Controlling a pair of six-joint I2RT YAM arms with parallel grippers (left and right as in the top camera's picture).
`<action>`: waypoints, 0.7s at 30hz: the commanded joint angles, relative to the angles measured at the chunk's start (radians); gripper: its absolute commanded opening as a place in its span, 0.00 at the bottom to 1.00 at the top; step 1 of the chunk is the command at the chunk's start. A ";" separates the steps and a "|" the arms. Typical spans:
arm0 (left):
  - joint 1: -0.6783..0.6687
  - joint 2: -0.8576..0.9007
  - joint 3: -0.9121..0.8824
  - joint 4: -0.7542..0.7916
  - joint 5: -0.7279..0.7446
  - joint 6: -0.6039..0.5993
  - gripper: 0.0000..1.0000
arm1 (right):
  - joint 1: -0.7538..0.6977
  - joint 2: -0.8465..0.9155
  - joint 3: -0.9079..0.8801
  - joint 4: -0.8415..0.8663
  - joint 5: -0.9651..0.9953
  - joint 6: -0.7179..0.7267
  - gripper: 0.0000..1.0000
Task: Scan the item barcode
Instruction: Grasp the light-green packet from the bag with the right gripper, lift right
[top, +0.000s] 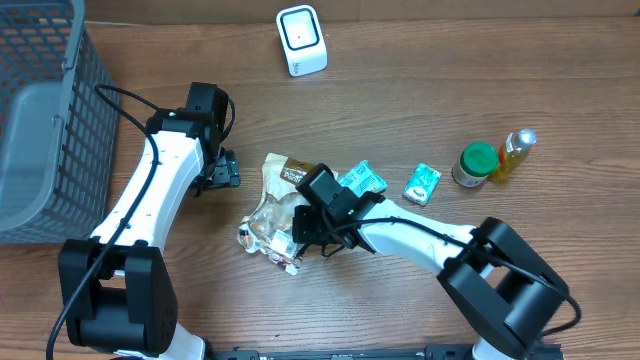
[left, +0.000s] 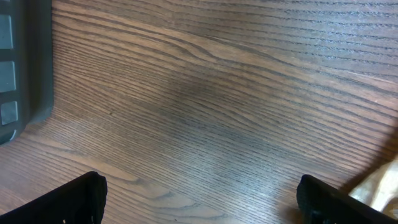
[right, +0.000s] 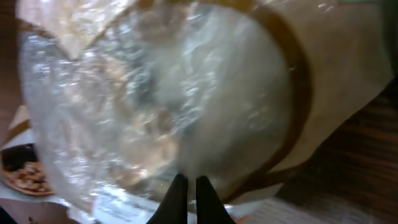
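The snack bag lies crumpled on the surface at the centre of the overhead frame, below the white scanner at top centre. The right tool is closed tight on the bag's clear window, apparently pinching the film, though blur hides the contact. The left tool, left of the bag, gapes fully and holds nothing.

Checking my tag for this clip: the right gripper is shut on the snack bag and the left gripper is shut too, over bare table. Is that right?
Not quite: the left gripper is open, its jaws wide apart over the bare table, as the left wrist view shows. The right gripper is shut on the snack bag.
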 joint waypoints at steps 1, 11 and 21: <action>0.002 -0.019 0.017 0.001 -0.013 -0.013 0.99 | 0.005 0.040 -0.003 0.028 -0.026 0.021 0.04; 0.002 -0.019 0.017 0.001 -0.013 -0.013 1.00 | 0.004 0.065 -0.003 0.204 -0.049 0.013 0.04; 0.002 -0.019 0.017 0.001 -0.013 -0.014 0.99 | -0.019 0.061 0.032 0.292 0.027 -0.119 0.04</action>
